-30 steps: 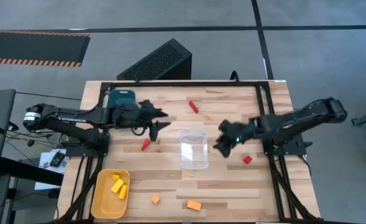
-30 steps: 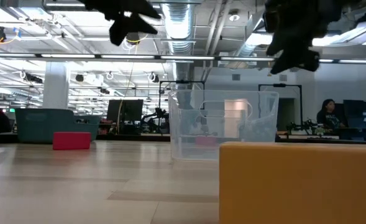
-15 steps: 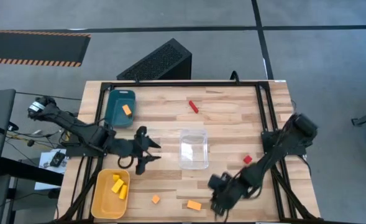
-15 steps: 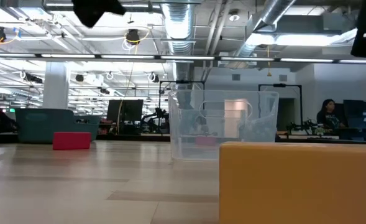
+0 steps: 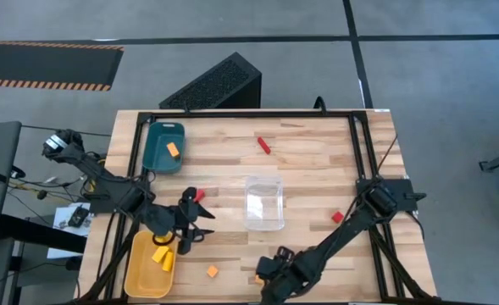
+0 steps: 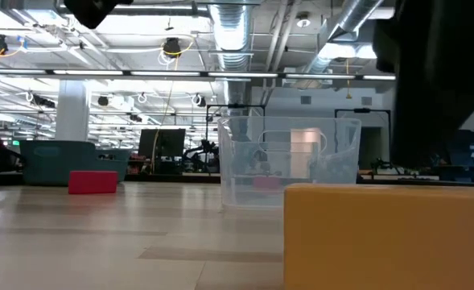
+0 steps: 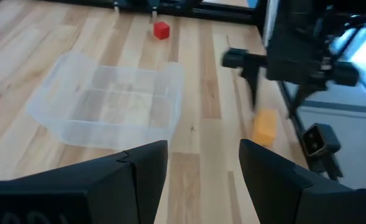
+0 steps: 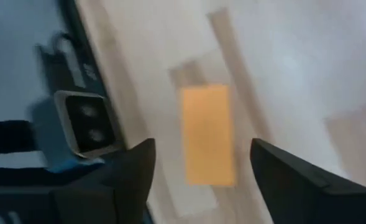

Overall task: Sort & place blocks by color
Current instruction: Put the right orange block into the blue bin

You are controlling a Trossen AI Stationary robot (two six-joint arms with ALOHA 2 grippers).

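Since half a second ago we've seen the right gripper (image 5: 270, 273) slide further toward the lower edge of the overhead frame, so it now sits over the orange bar (image 8: 208, 134) near the bottom centre, and that bar is mostly covered from above. Through its wrist camera the bar lies on the wood between the two fingers, which are spread wide with nothing in them. Meanwhile the left gripper (image 5: 190, 227) has shifted a bit lower, hovering beside the upper right corner of the yellow tray (image 5: 136, 269) at lower left; its fingers are apart and empty too.

Block rundown from above: yellow blocks (image 5: 162, 256) are in the yellow tray, one orange block (image 5: 173, 150) is in the teal tray (image 5: 163, 159) at upper left, and a small orange cube (image 5: 212, 271) sits loose at bottom centre. Red ones are scattered: a bar (image 5: 264, 145) at upper centre, a piece (image 5: 200, 196) just above the left gripper, and a cube (image 5: 337, 217) right of the clear box (image 5: 264, 203) in the middle.
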